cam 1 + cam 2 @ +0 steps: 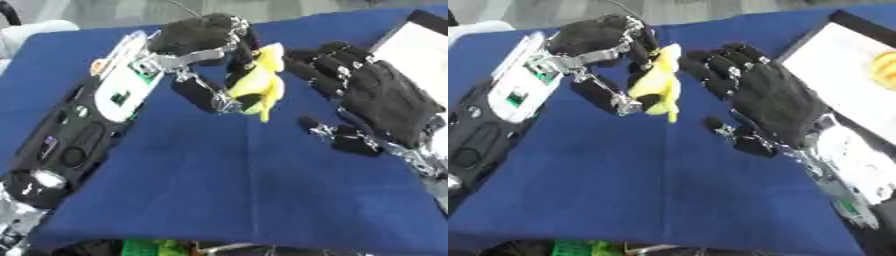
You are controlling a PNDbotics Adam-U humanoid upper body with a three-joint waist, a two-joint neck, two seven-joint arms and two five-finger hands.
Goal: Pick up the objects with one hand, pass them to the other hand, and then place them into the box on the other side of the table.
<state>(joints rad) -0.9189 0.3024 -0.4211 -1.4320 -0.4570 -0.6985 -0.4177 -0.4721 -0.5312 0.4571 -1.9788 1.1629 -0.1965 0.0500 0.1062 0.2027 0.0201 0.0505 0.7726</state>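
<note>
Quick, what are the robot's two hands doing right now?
Left hand: shut on the yellow object.
Right hand: open, fingers reaching toward the yellow object, holding nothing.

The left hand (203, 37) is black-gloved with silver metal linkages and slim rods running to its black fingers (196, 95). Its forearm (74, 140) is a black shell with round recesses, bearing a white panel (green patches and an orange spot show on it). The right hand (776, 102) wears a black fabric glove; its wrist is silver and white.
</note>
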